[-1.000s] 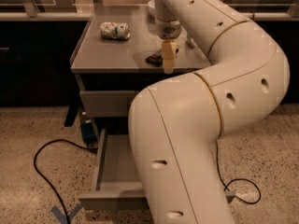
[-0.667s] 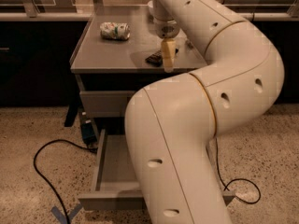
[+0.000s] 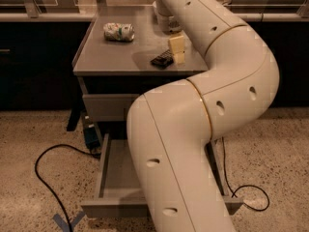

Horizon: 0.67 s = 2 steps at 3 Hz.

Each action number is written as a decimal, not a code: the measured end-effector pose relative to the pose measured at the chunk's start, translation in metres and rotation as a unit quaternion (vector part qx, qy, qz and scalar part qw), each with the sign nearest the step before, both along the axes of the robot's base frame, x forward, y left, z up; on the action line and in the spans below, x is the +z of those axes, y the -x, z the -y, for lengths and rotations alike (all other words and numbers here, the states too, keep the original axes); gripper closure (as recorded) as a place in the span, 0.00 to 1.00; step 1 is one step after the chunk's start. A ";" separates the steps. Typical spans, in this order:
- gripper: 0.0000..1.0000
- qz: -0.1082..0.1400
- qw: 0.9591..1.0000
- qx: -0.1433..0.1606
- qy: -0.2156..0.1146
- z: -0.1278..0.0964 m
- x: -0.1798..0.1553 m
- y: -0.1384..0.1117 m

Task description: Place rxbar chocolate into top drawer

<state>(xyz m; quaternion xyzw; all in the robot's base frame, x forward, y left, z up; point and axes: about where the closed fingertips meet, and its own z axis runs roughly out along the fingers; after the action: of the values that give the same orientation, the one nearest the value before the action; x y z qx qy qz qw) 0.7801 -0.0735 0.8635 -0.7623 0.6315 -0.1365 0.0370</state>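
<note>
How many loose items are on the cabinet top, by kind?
Bar in black wrapper (rxbar chocolate): 1
Crushed white and green can: 1
White bowl: 1
Total: 3
The gripper is over the cabinet top, right beside the bar.

arm (image 3: 231,76): glossy cream plastic | claw (image 3: 178,52) beside rxbar chocolate (image 3: 161,60): matt yellowish | cabinet top (image 3: 116,54): smooth grey
</note>
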 end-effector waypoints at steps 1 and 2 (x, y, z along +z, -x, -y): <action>0.00 -0.014 0.999 0.050 -0.018 0.002 -0.005 0.000; 0.00 -0.024 0.996 0.076 -0.041 0.005 -0.018 -0.002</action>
<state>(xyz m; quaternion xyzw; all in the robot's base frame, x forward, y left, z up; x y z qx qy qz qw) 0.7820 -0.0788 0.8457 -0.8090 0.5776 -0.0890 0.0628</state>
